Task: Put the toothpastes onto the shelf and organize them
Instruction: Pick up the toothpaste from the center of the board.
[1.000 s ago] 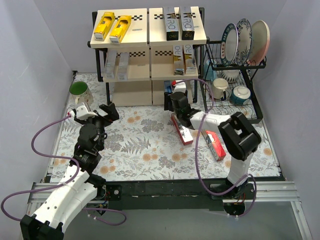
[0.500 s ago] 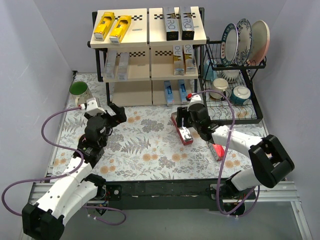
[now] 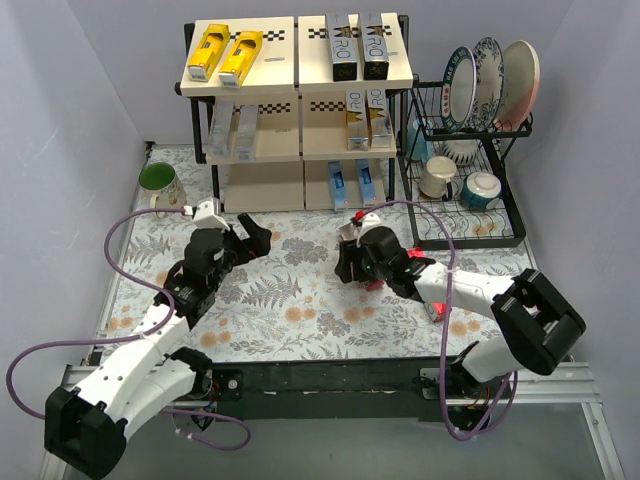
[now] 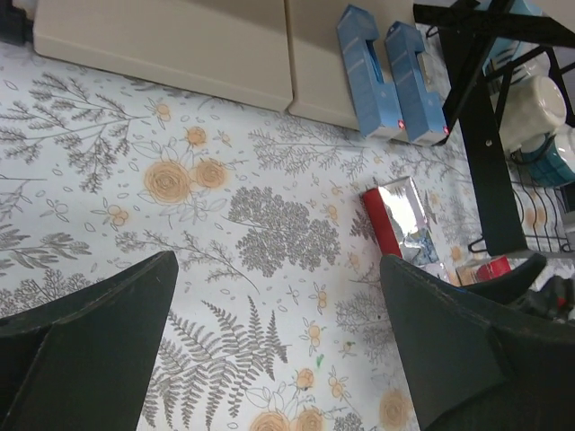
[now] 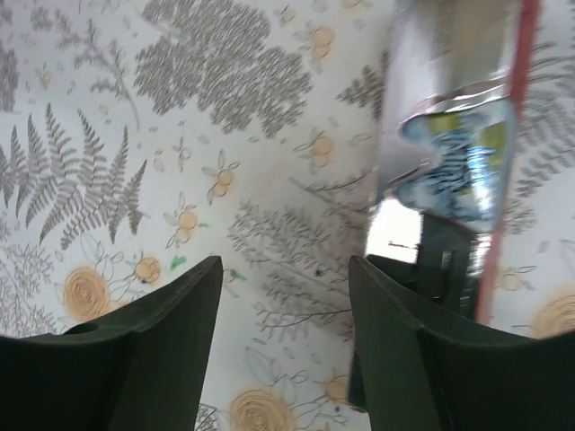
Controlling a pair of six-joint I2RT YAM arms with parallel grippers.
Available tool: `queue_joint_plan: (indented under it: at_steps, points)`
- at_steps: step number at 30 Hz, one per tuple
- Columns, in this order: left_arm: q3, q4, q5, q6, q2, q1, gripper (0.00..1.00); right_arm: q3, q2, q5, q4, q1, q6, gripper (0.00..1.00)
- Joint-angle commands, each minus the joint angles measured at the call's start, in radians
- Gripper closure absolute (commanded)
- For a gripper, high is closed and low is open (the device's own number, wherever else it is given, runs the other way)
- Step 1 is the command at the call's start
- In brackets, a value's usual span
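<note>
Ten cartons sit on the shelf (image 3: 283, 75), which stands at 12 o'clock of the mat (image 3: 290, 300). The top board carries two yellow cartons (image 3: 240, 57) at 11 o'clock and two black cartons (image 3: 343, 48) at 1 o'clock. The middle board holds two silver cartons (image 3: 232, 130) on the left and two gold-white cartons (image 3: 368, 115) on the right. Two blue cartons (image 4: 364, 72) stand side by side on the bottom board, right half.

Two more cartons lie on the mat. The red-silver carton (image 4: 400, 220) is near the middle, below the blue pair, its foil face up. The red carton (image 3: 436, 303) lies at 4 o'clock of the mat, partly under the right arm.

The left claw (image 4: 278, 262) hangs over the mat at about 9 o'clock, fingers spread wide, with nothing between them but floral print. The red-silver carton is at 3 o'clock from it, well apart.

The right claw (image 5: 286, 262) is low over the middle of the mat, fingers parted about halfway and gripping nothing. The red-silver carton lies at 1 o'clock of it, outside the gap, its near end right by the right finger (image 5: 404, 359). Whether they touch I cannot tell.

A dish rack (image 3: 470, 215) with plates and mugs stands at 2 o'clock, and a green mug (image 3: 158, 180) at 10 o'clock.
</note>
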Motion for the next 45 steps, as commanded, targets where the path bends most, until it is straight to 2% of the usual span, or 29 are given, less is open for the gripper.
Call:
queue_joint_plan:
  at_steps: [1, 6, 11, 17, 23, 27, 30, 39, 45]
  points:
    - [0.032, -0.046, 0.02, -0.05, -0.005, -0.041, 0.06, 0.036, 0.066, -0.008, -0.031, 0.101, 0.073, 0.36]
    - [0.027, -0.066, 0.014, -0.099, 0.024, -0.11, 0.06, 0.088, 0.095, -0.026, -0.004, 0.171, 0.099, 0.35]
    - [0.027, -0.069, 0.002, -0.173, 0.065, -0.185, 0.05, 0.122, 0.046, -0.007, -0.007, 0.186, 0.08, 0.32]
    - [0.088, -0.065, -0.084, -0.286, 0.189, -0.317, 0.02, 0.119, -0.076, 0.242, -0.171, 0.11, -0.009, 0.24]
    - [0.246, -0.059, -0.223, -0.343, 0.416, -0.472, 0.02, 0.044, -0.274, 0.409, -0.272, -0.05, -0.055, 0.17]
    - [0.366, -0.091, -0.309, -0.41, 0.573, -0.536, 0.02, -0.007, -0.394, 0.565, -0.303, -0.079, -0.088, 0.14]
    - [0.484, -0.154, -0.383, -0.466, 0.712, -0.578, 0.02, -0.034, -0.487, 0.627, -0.297, -0.084, -0.097, 0.11]
    - [0.806, -0.325, -0.445, -0.498, 1.066, -0.65, 0.02, -0.137, -0.658, 0.684, -0.231, -0.093, -0.123, 0.06]
    - [0.915, -0.373, -0.471, -0.47, 1.2, -0.662, 0.02, -0.168, -0.704, 0.694, -0.226, -0.098, -0.129, 0.05]
